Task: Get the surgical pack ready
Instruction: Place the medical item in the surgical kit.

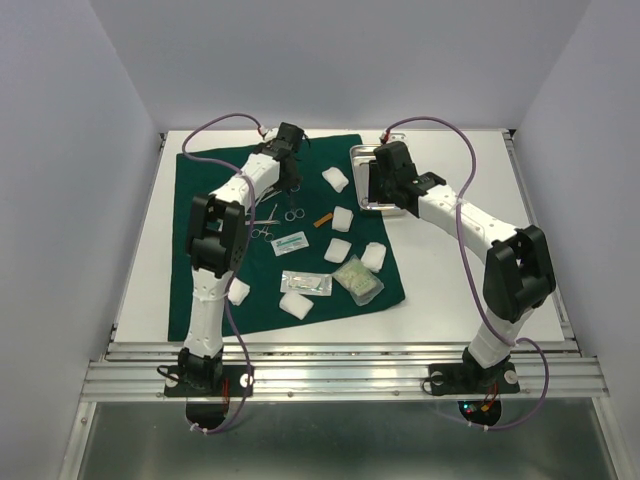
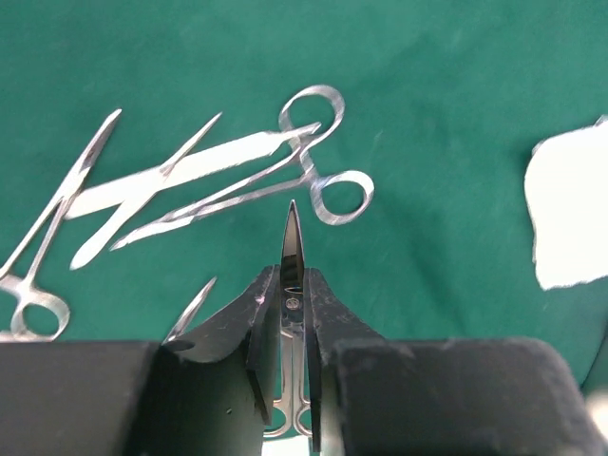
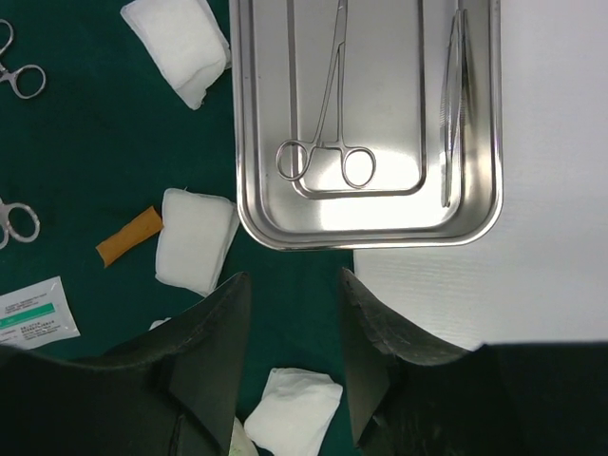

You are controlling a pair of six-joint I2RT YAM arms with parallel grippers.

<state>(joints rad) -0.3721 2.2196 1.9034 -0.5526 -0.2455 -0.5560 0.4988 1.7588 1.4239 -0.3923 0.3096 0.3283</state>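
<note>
A dark green drape [image 1: 200, 180] covers the left half of the table. Over its far part, my left gripper [image 2: 293, 285] is shut on a pair of scissors [image 2: 292, 233] held off the cloth, blades pointing forward, loops behind the pads. Forceps [image 2: 318, 185] and other steel instruments [image 2: 171, 171] lie on the drape below. My right gripper [image 3: 294, 285] hangs open and empty just short of the steel tray [image 3: 370, 236], which holds a forceps [image 3: 328, 142] and tweezers [image 3: 451, 104]. In the top view the right gripper [image 1: 378, 180] hides most of the tray [image 1: 358, 155].
Gauze pads [image 1: 343, 219] are scattered over the drape, one [image 3: 195, 237] next to the tray and another [image 3: 290, 408] under my right fingers. Sealed packets [image 1: 290, 241], a clear bag [image 1: 358, 280] and a small orange piece [image 3: 128, 236] lie mid-drape. White walls enclose the table.
</note>
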